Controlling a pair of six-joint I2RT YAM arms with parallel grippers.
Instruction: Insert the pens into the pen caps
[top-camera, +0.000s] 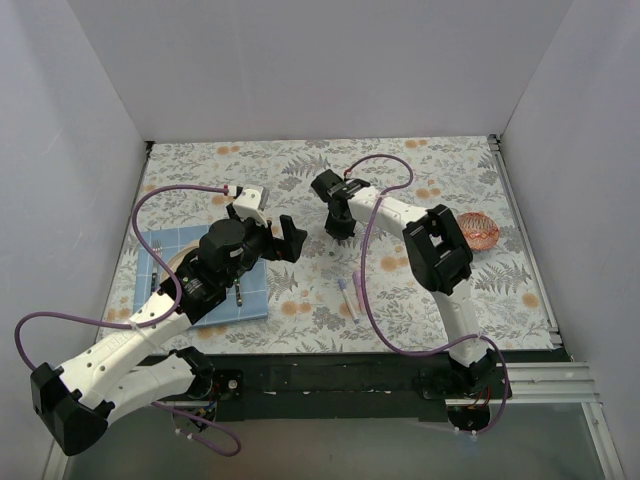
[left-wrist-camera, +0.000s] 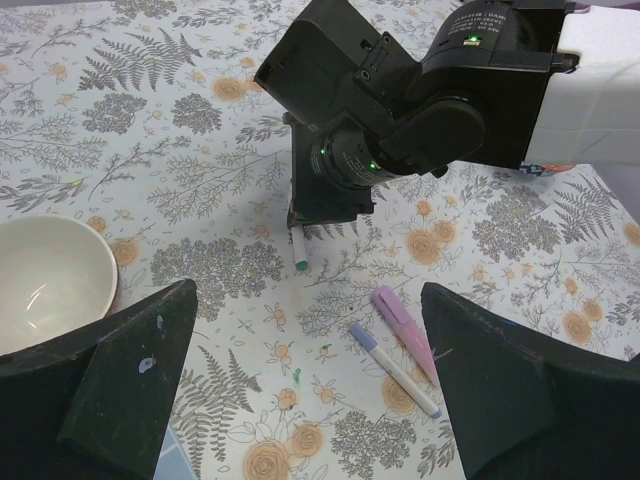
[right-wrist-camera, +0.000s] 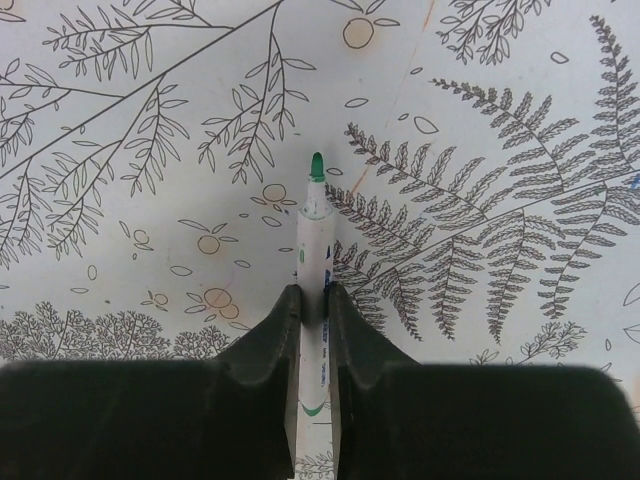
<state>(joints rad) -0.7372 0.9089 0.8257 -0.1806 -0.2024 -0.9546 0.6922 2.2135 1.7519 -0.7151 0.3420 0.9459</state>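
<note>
- Over the desk, we saw the right hand clamped on a green-tipped white pen.
- Our left hand stood spread wide, holding nothing.
- Nearby lay a pink pen beside a lilac-capped pen; a white bowl sat apart.

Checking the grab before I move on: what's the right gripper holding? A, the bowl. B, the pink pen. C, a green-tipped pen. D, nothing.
C: in the right wrist view the right gripper is closed on a green-tipped pen, with its white barrel clamped in the gripper and its tip sticking out beyond.
</note>
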